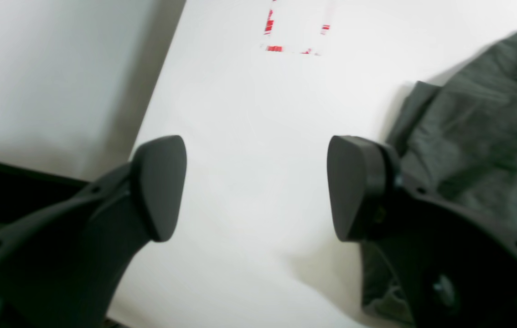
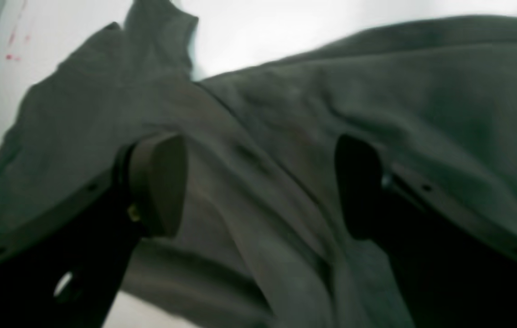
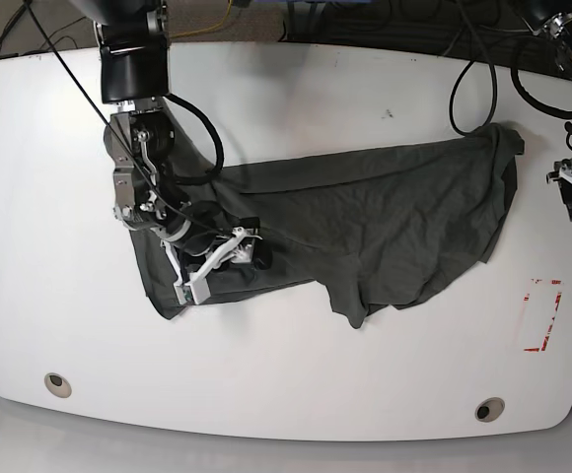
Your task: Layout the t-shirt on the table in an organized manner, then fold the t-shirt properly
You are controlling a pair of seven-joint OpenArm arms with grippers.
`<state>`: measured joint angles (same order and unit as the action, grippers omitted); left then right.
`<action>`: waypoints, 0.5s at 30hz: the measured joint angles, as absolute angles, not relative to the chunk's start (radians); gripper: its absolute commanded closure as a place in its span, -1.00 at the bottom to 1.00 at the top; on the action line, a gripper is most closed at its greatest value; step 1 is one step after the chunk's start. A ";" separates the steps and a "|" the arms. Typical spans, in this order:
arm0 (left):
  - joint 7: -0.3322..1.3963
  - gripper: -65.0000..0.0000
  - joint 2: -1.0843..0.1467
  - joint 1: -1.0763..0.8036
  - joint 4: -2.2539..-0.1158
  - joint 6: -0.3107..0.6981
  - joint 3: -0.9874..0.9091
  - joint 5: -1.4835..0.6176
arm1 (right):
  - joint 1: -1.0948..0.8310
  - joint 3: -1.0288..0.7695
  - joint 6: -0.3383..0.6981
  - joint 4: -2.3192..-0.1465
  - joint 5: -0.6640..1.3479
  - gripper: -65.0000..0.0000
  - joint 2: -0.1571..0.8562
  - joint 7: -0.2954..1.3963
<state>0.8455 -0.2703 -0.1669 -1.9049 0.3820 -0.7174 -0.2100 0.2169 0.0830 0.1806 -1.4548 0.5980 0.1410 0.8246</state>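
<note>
Nearest the base camera, along the front rim of the large white glossy table (image 3: pixel 286 394), sit two small round metal grommets, one at the left (image 3: pixel 57 382) and one at the right (image 3: pixel 489 408). Just behind the right grommet, a red tape rectangle mark (image 3: pixel 542 315) lies near the table's right edge; the left wrist view shows it too (image 1: pixel 292 32), ahead of the gripper, on bare surface.

The dark charcoal-grey short-sleeved t-shirt of soft, wrinkled fabric (image 3: pixel 365 217) lies across the middle of the table, spread roughly left to right, not flat: creases run through the body, and one point of cloth hangs toward the front edge near the centre. Its right end reaches almost to the left arm's position.

The right gripper (image 3: pixel 229 258), black with white bracketry, stands over the shirt's left portion. In its wrist view the two dark pads (image 2: pixel 160 182) are spread wide apart with rumpled grey fabric (image 2: pixel 286 136) filling the space beneath and between them; nothing is clamped. Whether the pads touch the cloth cannot be told.

The left gripper (image 1: pixel 258 187) is likewise spread wide, holding nothing, with white tabletop (image 1: pixel 249 136) between its black fingers (image 1: pixel 160 187). The shirt's edge (image 1: pixel 482 136) lies just beside its right-hand finger. In the base view this gripper (image 3: pixel 570 192) sits at the far right edge, beside the shirt's right end.

At the rear, black cables (image 3: pixel 473 69) trail over the table's back rim.
</note>
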 measured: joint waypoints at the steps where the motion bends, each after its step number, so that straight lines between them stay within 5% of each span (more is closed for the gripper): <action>1: 0.845 -0.39 -0.270 -0.167 -1.905 0.381 -0.718 -0.210 | 0.228 0.094 0.179 -1.441 0.596 -0.48 0.137 0.822; 15: 0.845 -0.39 -0.268 -0.167 -1.905 0.379 -0.719 -0.208 | 0.449 0.286 0.182 -1.174 0.598 -0.48 0.075 0.724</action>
